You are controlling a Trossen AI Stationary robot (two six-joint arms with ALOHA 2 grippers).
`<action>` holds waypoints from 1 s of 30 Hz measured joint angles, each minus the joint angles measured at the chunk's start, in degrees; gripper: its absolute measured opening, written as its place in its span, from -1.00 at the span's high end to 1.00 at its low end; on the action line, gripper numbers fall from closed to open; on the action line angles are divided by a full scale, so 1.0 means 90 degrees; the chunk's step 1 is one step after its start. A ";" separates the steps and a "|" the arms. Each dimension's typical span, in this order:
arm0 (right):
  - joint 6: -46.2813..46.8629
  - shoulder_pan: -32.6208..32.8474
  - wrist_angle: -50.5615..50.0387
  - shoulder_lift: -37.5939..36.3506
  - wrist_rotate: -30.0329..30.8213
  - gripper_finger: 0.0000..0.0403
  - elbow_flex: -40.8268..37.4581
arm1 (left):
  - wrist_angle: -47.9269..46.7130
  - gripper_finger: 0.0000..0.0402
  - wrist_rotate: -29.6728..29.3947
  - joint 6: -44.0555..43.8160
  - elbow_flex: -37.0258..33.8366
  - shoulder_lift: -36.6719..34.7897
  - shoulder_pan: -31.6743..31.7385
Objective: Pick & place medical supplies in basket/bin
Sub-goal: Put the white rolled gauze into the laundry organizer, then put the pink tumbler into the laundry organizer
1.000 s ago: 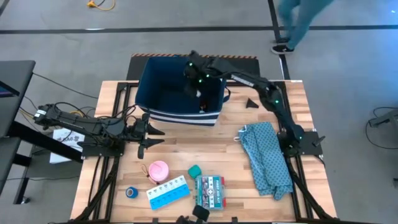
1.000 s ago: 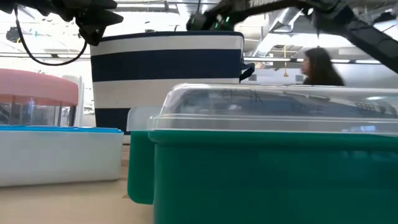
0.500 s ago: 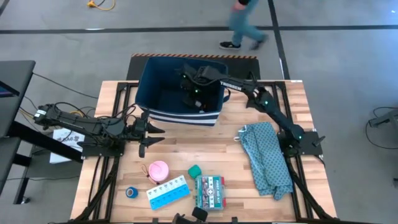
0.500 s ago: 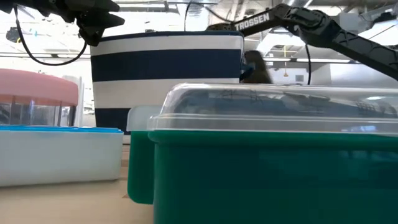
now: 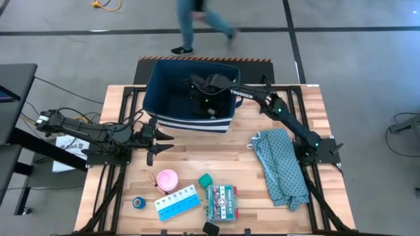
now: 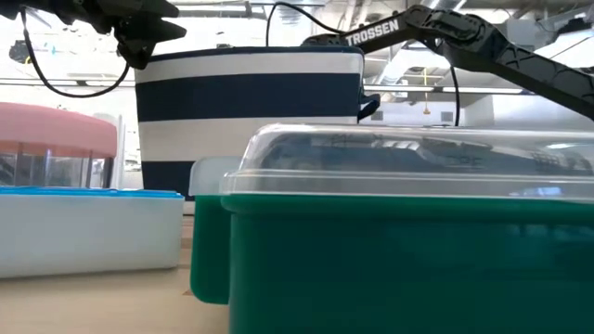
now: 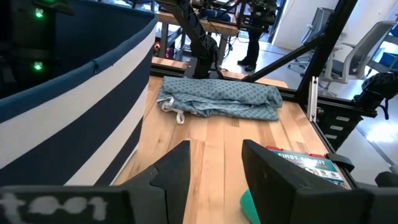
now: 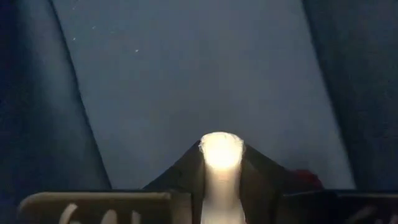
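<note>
Cables trail off the table's left edge behind the left arm, whose gripper (image 5: 157, 139) hovers over bare wood with its fingers (image 7: 176, 163) spread apart and nothing between them. Just ahead of it and toward the table's far side stands the navy bin (image 5: 161, 98), its white stripes facing that gripper. On the near side of it lie the remaining supplies: a blue tape roll (image 5: 138, 203), a pink-lidded round clear case, a light-blue pill organizer (image 5: 177, 202), a teal piece (image 5: 205, 179) and a green-red flat box (image 5: 222, 201). A dark item at the table's near edge is cut off and unidentifiable.

The right gripper (image 5: 205, 98) reaches down inside the bin. Its wrist view shows a pale white object (image 8: 221, 155) pinched between its dark fingers, overexposed so its kind cannot be made out; a bit of red (image 8: 308, 179) peeks beside them, mostly hidden. Blue fabric fills the rest.

Right of the bin, a patterned teal cloth (image 5: 282, 167) lies crumpled beside the right arm's base. The table (image 5: 230, 154) is pale wood planks on a black frame, on grey floor, where a person (image 5: 197, 23) walks past beyond the bin, cut off at the top.
</note>
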 joint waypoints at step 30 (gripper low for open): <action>-0.0209 0.0542 -0.0874 -0.0315 0.0648 0.02 0.0003 | -0.1128 0.33 0.0142 0.0019 0.0000 0.0002 0.0000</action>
